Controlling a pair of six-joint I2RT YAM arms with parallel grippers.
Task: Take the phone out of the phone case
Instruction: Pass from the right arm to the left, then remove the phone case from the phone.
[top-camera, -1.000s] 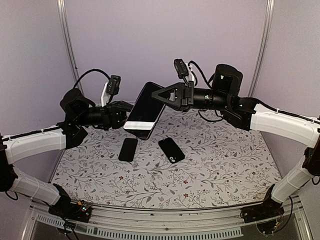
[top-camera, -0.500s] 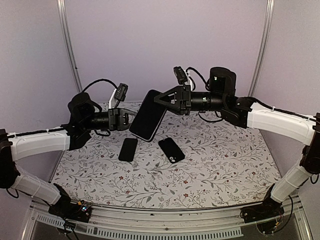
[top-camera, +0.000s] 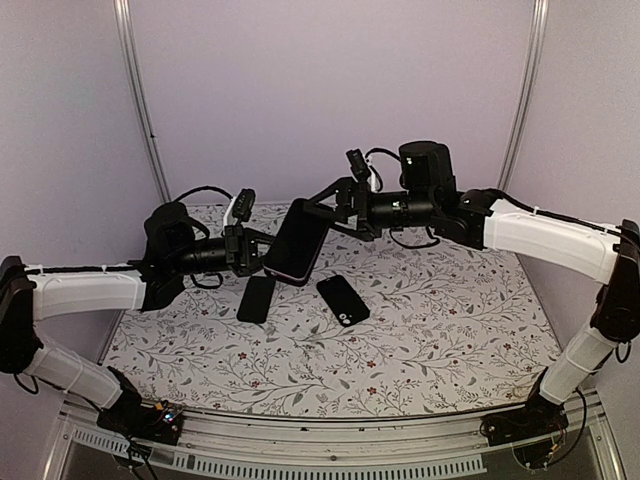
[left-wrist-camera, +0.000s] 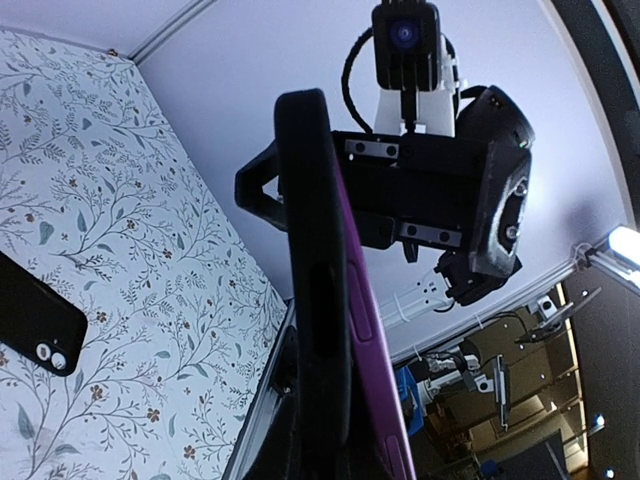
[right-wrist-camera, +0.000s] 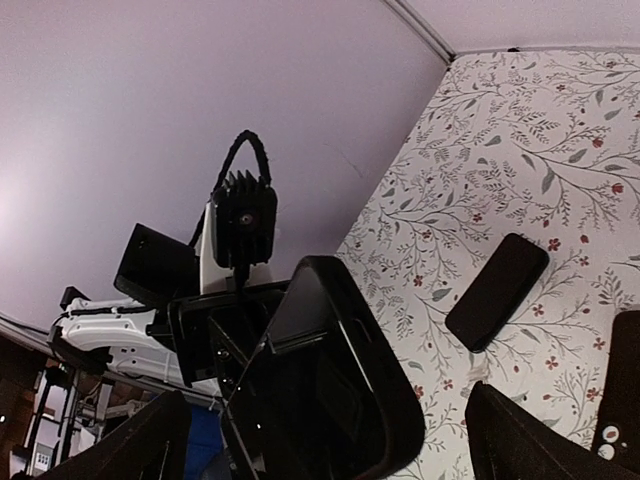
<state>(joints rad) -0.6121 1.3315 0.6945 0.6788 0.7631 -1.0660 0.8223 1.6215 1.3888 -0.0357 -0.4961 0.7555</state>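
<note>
The phone in its case (top-camera: 296, 242) hangs tilted in the air above the back of the table. In the left wrist view it shows edge-on as a thick black case (left-wrist-camera: 312, 270) with a purple side (left-wrist-camera: 372, 350) along it. My left gripper (top-camera: 259, 256) is shut on its lower left end, and its dark fingers (left-wrist-camera: 285, 430) show at the bottom of that view. My right gripper (top-camera: 322, 208) stands wide open at the phone's upper right end. Its fingers (right-wrist-camera: 135, 445) are spread to either side of the dark slab (right-wrist-camera: 340, 390) and do not touch it.
Two flat black phone-shaped items lie on the flowered table (top-camera: 420, 330): one (top-camera: 256, 298) under the held phone, one with camera holes (top-camera: 343, 299) to its right. Purple walls and metal posts (top-camera: 140, 90) close in the back corners.
My right gripper has let go of the phone's top and opened wide. My left gripper has tightened on it and lowered it, turning it more edge-on.
</note>
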